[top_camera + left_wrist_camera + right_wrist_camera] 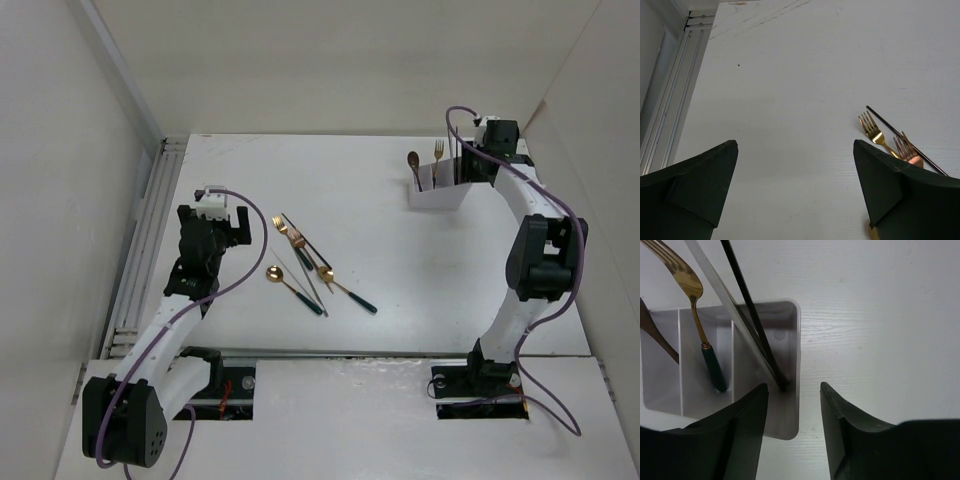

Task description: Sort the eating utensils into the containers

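A: Where do things stand?

B: The right gripper (794, 389) hangs over the white bin (788, 320), which sits upper right in the overhead view. Its jaws are parted with nothing between them. In the bin's right compartment a black chopstick (749, 305) and a pale stick (717, 290) lean toward the upper left of the wrist frame. A gold fork (714, 371) stands in the middle compartment.

A: What's the risk there?

B: The fingers (740, 430) sit right at the bin's near rim. I judge that a careless lift could catch the rim or the leaning sticks and tip the bin.

A: And the left side?

B: The left gripper (795, 145) is spread wide and empty above the table (790, 75). Two forks (872, 131) and a thin chopstick (885, 122) lie bunched at the right edge of its view. Closing on one could drag a neighbour or pinch two at once, sending the wrong piece into a compartment.
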Controlling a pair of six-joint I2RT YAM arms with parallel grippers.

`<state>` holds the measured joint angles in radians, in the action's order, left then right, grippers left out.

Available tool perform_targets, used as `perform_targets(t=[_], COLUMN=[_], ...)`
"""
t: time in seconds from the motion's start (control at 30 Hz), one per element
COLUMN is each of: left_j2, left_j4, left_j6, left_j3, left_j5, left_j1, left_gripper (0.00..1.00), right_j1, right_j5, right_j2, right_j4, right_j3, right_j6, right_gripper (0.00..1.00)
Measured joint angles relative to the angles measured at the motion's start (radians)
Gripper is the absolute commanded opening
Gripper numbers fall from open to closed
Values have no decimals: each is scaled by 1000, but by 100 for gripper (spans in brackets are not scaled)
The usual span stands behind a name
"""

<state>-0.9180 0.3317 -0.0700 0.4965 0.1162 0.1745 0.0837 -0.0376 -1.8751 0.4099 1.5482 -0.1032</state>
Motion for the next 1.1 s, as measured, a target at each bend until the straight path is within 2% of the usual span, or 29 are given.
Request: perform_targets(t=[0.17, 0.27, 0.3, 0.33, 0.4, 0.47, 0.5, 0.57, 0.6, 0.63, 0.7, 0.9, 1.1], left_j2=[9, 14, 17, 21, 30, 36, 39, 43, 46, 46, 47, 78, 117], left_j4=[0, 1, 1, 0, 1, 1, 0, 0, 0, -1, -3, -20, -29], left_j6=[0, 0, 0, 0, 1, 11, 19, 42, 55, 69, 93, 136, 158], left_j3=[-13, -17, -19, -21, -27, -32, -33, -36, -38, -39, -40, -43, -51], left_j5=[0, -2, -2, -3, -2, -1, 2, 13, 22, 32, 59, 128, 151], left_j1=[0, -5, -6, -6, -7, -7, -7, -7, -7, -7, -7, -7, -7], left_gripper=[100, 100, 100, 100, 100, 100, 100, 100, 100, 100, 100, 100, 100], right_j1=[0, -6, -14, -28, -87, -203, -278, -430, -491, -552, -653, -803, -848], right_j5=[3, -15, -26, -43, -80, -104, -99, -55, -31, -4, 36, 106, 118], right_j2=[21, 84, 117, 153, 249, 339, 368, 383, 373, 348, 267, -47, -180], right_j4=[-28, -33, -37, -50, -90, -122, -134, -151, -153, -153, -152, -132, -122], right_j3=[0, 0, -1, -6, -29, -57, -61, -60, -59, -57, -46, -24, -23], right_j6=[-60, -106, -126, -143, -192, -233, -246, -261, -261, -254, -222, -85, 5], right_gripper=[59, 65, 71, 73, 74, 74, 73, 61, 55, 42, 34, 32, 32])
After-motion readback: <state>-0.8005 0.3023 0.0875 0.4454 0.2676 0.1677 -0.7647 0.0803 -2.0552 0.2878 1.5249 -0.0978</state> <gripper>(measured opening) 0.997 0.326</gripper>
